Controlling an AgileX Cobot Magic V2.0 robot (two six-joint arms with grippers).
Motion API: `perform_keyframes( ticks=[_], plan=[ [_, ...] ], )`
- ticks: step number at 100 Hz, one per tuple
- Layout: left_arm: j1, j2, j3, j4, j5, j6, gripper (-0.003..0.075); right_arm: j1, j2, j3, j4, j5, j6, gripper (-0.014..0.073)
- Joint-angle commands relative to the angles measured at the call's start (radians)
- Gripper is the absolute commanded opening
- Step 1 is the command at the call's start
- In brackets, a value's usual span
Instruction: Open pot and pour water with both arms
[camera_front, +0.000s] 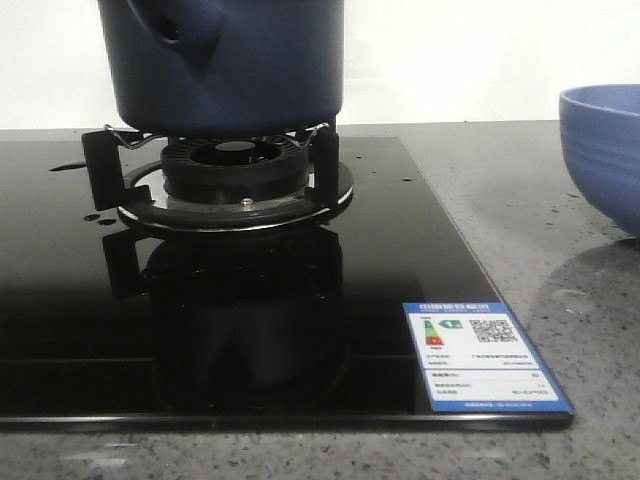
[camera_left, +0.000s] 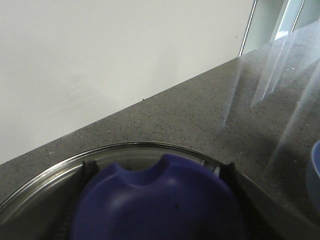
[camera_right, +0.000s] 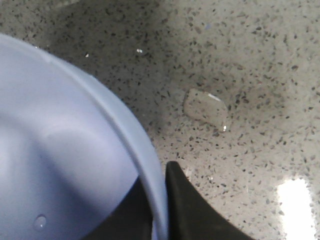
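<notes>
The dark navy pot stands on the gas burner, its stubby holed handle toward the front left. The pot's top is out of the front view. In the left wrist view my left gripper is shut on the navy knob of a glass lid, with black fingertips on either side of the knob. My right gripper is shut on the rim of the pale blue bowl, one finger outside it. A water drop lies inside the bowl. Neither gripper shows in the front view.
The black glass hob carries an energy label at its front right and a few small drops. The pale blue bowl stands on the speckled counter at the right. A small wet patch lies on the counter beside the bowl.
</notes>
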Motion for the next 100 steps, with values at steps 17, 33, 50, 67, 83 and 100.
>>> perform_keyframes(
  ticks=[17,33,50,67,83,100],
  plan=[
    [-0.005,-0.038,-0.042,-0.044,-0.005,0.007,0.0190,-0.007,-0.019,-0.021,0.024,-0.029,-0.012,0.0116],
    [-0.005,-0.038,-0.042,-0.055,-0.010,0.007,0.0190,-0.007,-0.022,-0.023,0.024,-0.044,-0.012,0.0311],
    [-0.005,-0.038,-0.042,-0.067,-0.010,0.007,0.0190,-0.007,-0.073,-0.074,0.041,-0.030,-0.012,0.0337],
    [-0.005,-0.037,-0.042,-0.076,-0.011,0.036,0.0190,-0.007,-0.206,-0.146,0.128,-0.025,-0.012,0.0337],
    [-0.005,-0.018,-0.044,-0.107,0.007,0.047,0.0190,-0.007,-0.340,-0.167,0.210,-0.085,-0.012,0.0337],
    [-0.005,-0.003,-0.044,-0.123,0.014,0.054,0.0190,-0.007,-0.426,-0.167,0.210,-0.089,-0.012,0.0337]
  ],
)
